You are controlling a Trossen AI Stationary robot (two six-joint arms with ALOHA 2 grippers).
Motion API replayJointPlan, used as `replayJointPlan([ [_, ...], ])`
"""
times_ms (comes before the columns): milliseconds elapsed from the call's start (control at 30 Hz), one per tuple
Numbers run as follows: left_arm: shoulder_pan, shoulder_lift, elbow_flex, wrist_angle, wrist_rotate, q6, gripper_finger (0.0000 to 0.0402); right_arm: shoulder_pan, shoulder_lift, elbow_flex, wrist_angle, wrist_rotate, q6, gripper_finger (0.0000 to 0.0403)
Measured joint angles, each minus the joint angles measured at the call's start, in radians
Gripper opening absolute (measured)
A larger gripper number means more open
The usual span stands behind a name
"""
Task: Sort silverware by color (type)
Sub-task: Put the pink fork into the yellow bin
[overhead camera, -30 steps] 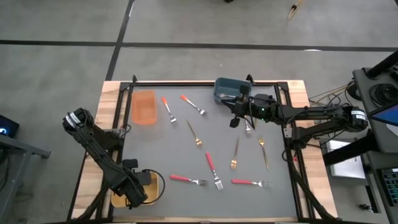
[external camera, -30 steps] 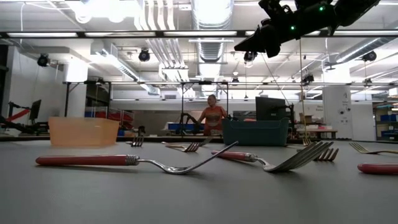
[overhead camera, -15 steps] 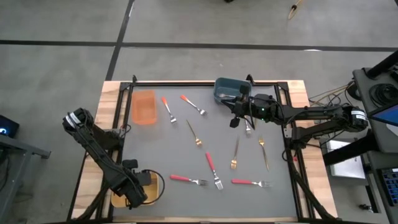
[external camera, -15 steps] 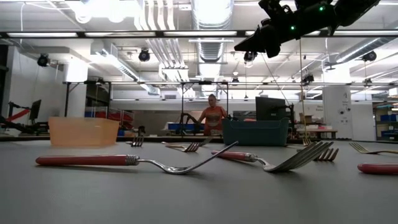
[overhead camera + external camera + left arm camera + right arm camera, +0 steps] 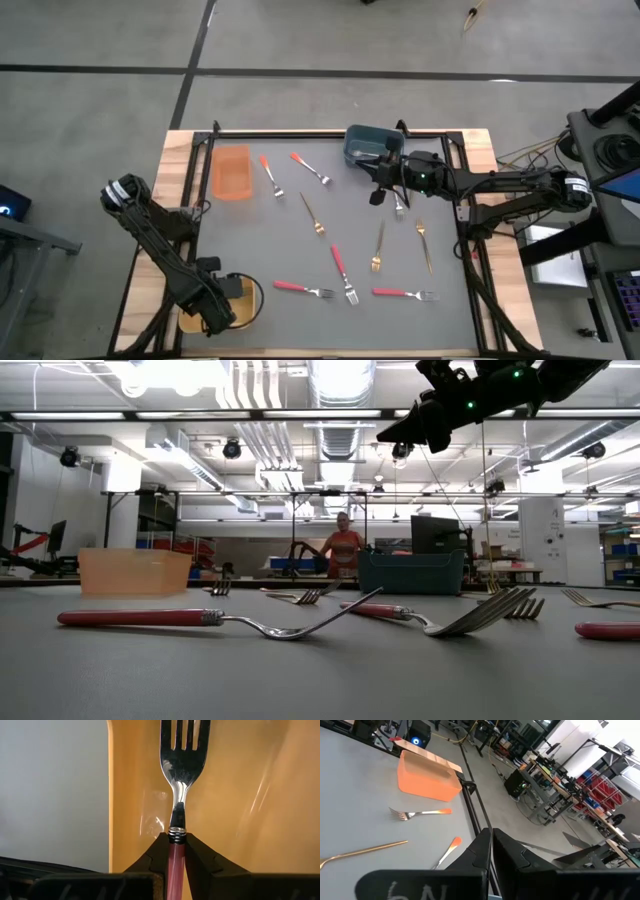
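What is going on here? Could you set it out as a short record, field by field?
Scene: grey table with forks scattered on it
Left fingers: shut on a red-handled fork, held over the yellow bin at the table's near left corner
Right fingers: shut, holding nothing visible, raised above the table beside the blue-grey bin
Orange bin: far left of the table
Loose forks: three gold forks, two orange-handled forks, three red-handled forks
Background: a person in the room behind
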Motion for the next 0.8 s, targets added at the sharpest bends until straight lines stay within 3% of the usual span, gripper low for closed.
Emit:
replayJointPlan([
  [800, -0.005, 0.095, -0.001, 0.069, 0.002, 0.007, 0.0023, 0.000, 0.000, 0.000, 0.000, 0.000, 0.006, 0.0009],
])
